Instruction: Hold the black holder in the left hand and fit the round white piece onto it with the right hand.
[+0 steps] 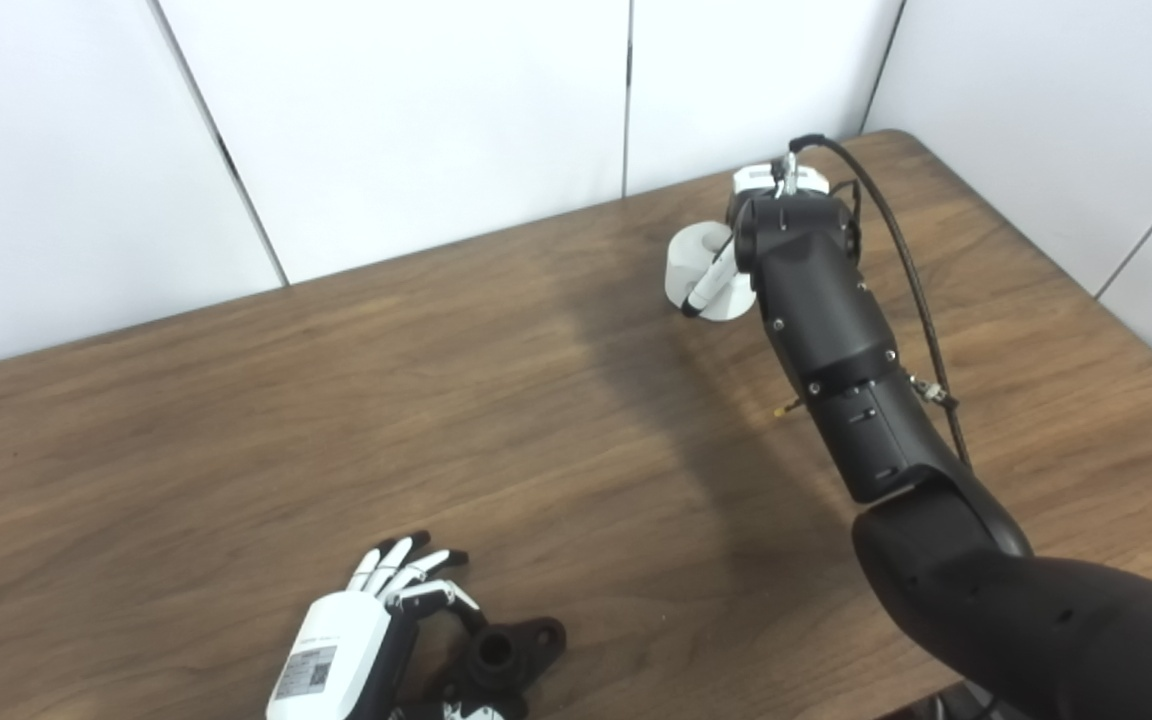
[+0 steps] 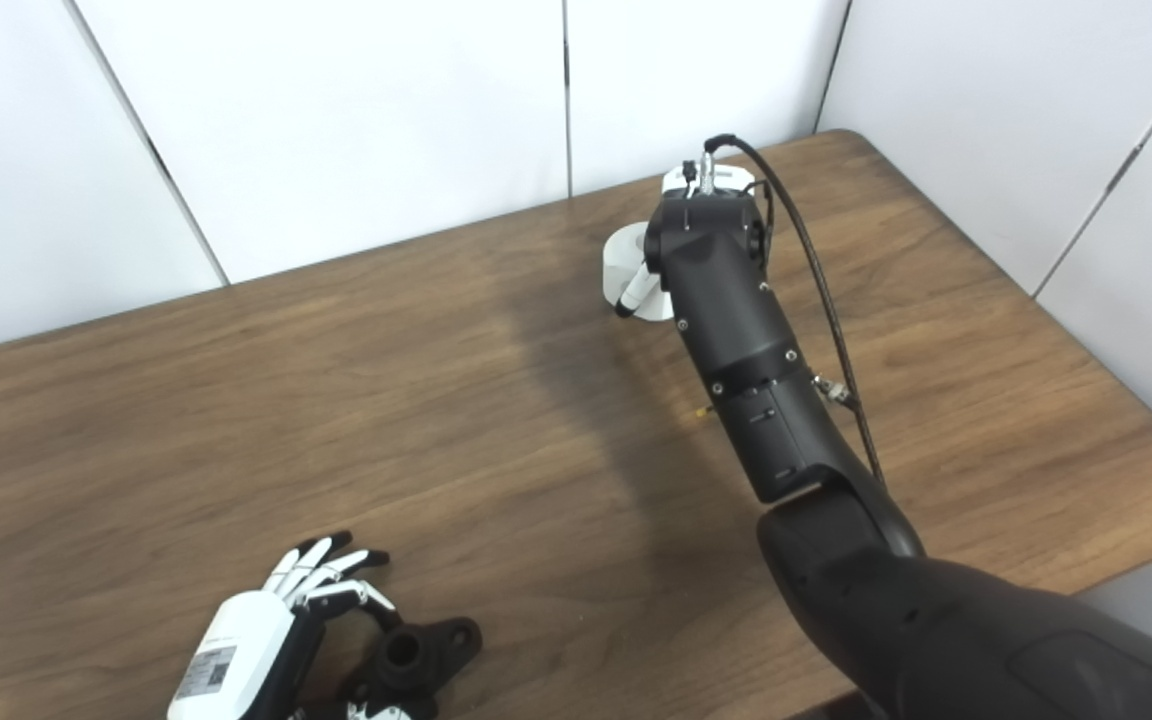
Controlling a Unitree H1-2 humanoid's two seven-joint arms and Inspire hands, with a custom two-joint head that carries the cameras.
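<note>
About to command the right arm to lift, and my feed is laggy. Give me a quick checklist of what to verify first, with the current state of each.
1. Right hand at the round white piece: ok, one finger lies across its front.
2. Right hand closed firmly on the piece: cannot tell, the forearm hides most of the hand.
3. Black holder beside the left hand: ok, at the table's near edge.
4. Left hand gripping the holder: cannot tell, fingers look spread and the frame cuts off the contact.
5. Bare tabletop between piece and holder: ok.
6. Cable along the right forearm unsnagged: ok.
</note>
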